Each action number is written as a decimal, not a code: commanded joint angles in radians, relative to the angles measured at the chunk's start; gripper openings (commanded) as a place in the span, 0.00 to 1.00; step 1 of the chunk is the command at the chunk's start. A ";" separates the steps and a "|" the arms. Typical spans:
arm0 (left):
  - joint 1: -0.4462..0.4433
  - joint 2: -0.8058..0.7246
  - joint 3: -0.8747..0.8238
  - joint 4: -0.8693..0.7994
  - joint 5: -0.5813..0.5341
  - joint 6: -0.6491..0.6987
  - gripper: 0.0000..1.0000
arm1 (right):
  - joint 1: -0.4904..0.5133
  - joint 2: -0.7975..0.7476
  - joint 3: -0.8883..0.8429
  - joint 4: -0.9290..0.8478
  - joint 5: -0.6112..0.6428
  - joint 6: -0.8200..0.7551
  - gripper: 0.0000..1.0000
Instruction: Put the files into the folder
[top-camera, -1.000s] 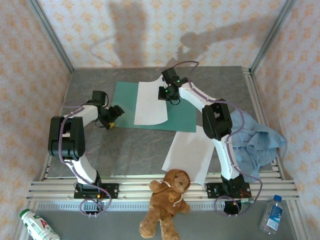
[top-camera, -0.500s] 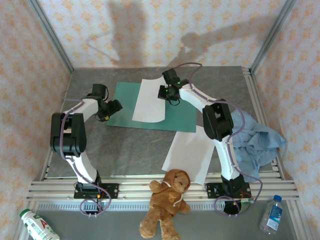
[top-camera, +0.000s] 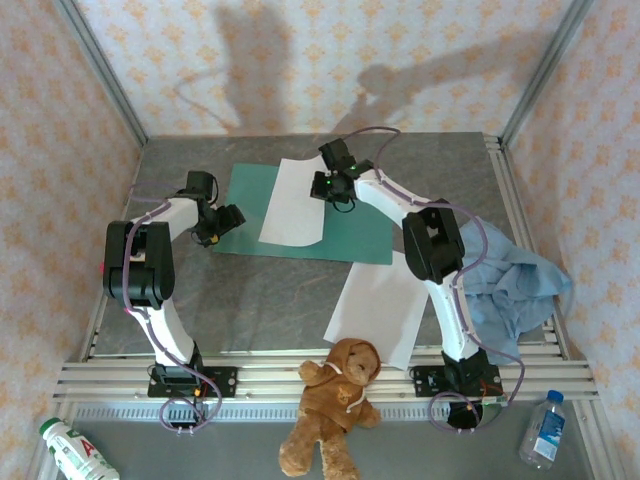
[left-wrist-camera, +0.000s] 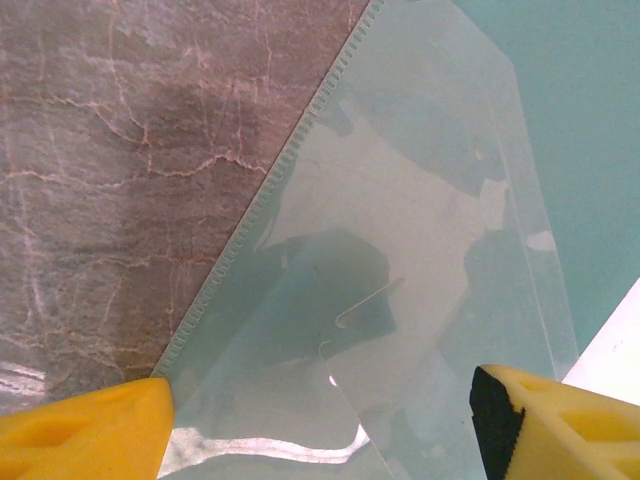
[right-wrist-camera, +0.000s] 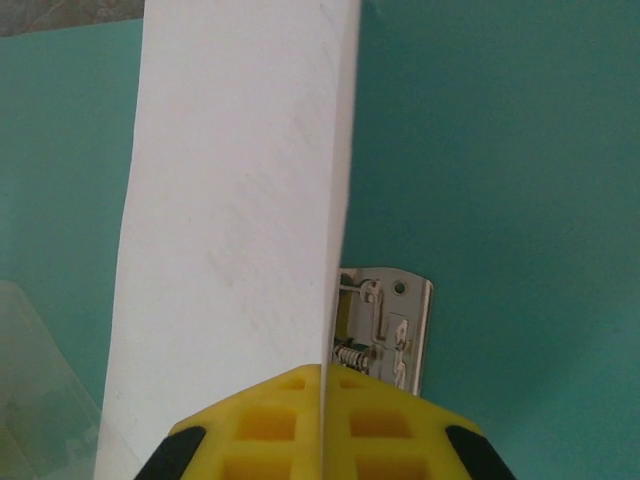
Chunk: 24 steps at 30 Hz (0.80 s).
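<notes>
The teal folder (top-camera: 365, 225) lies open and flat at the middle of the table, with a metal clip (right-wrist-camera: 388, 332) on its inner face. My right gripper (top-camera: 333, 187) is shut on the edge of one white sheet (top-camera: 292, 203), which drapes over the folder's left half; in the right wrist view the sheet (right-wrist-camera: 230, 200) runs away from the gripper (right-wrist-camera: 325, 375). The second white sheet (top-camera: 380, 305) lies on the table near the folder's front right corner. My left gripper (top-camera: 218, 220) hangs open over the folder's left edge, above a clear plastic pocket (left-wrist-camera: 400, 250), its fingers (left-wrist-camera: 85, 430) wide apart.
A light blue cloth (top-camera: 515, 280) is bunched at the right by the right arm. A brown teddy bear (top-camera: 338, 400) sits on the front rails. One bottle (top-camera: 75, 450) lies front left and another (top-camera: 545, 430) front right. Patterned walls close in three sides.
My right gripper has carried the held sheet a little to the left over the folder. The left gripper has moved away from me along the folder's left edge.
</notes>
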 joint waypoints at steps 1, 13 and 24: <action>0.009 0.013 -0.026 0.014 0.026 0.005 0.79 | 0.011 -0.001 0.021 0.043 0.014 0.025 0.00; 0.008 0.019 -0.034 0.021 0.050 0.000 0.77 | 0.028 -0.015 -0.077 0.105 0.027 -0.014 0.00; 0.009 0.016 -0.042 0.022 0.058 -0.001 0.76 | 0.028 -0.008 -0.119 0.161 0.017 -0.005 0.00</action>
